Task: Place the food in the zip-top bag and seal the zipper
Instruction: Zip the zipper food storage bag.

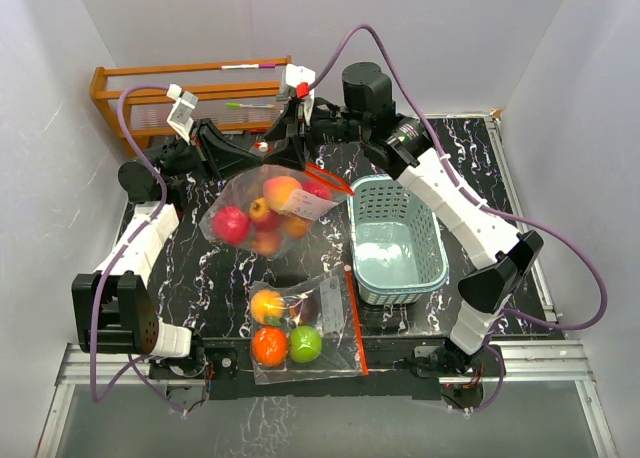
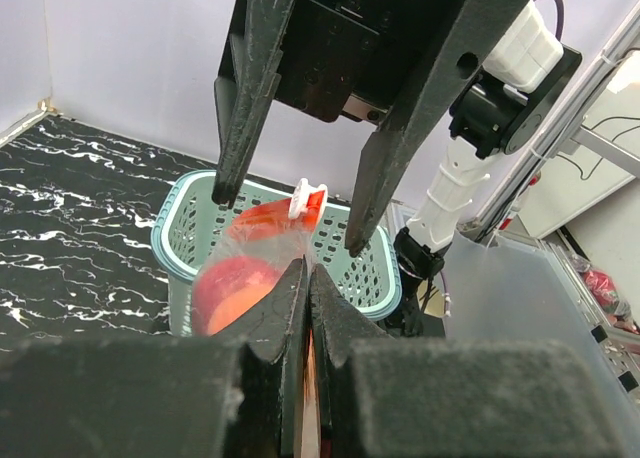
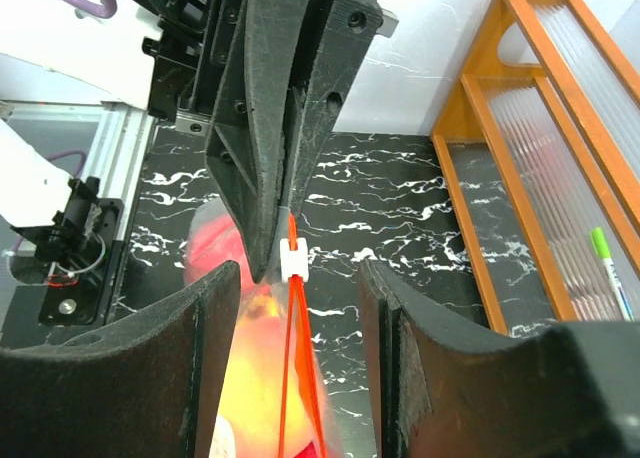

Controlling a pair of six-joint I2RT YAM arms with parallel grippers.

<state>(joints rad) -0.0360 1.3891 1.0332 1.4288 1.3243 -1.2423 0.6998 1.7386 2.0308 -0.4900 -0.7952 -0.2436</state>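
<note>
My left gripper point(image 2: 306, 278) is pressed together, pinching the red zipper edge of the zip-top bag point(image 1: 265, 213). The bag is held up over the far middle of the table with fruits point(image 1: 232, 223) inside. My right gripper point(image 3: 297, 278) is spread, straddling the white slider point(image 3: 291, 261) without touching it.

Risks, as I judge them: the jaws close off-centre and miss the slider, or the pull yanks the edge out of the left pinch and the bag drops.

The black marbled table point(image 1: 190, 268) also holds a second bag point(image 1: 300, 328) of fruit nearer me and a pale-blue basket point(image 1: 400, 290) on the right. A wooden rack point(image 1: 130, 83) stands back-left, with white walls around.
</note>
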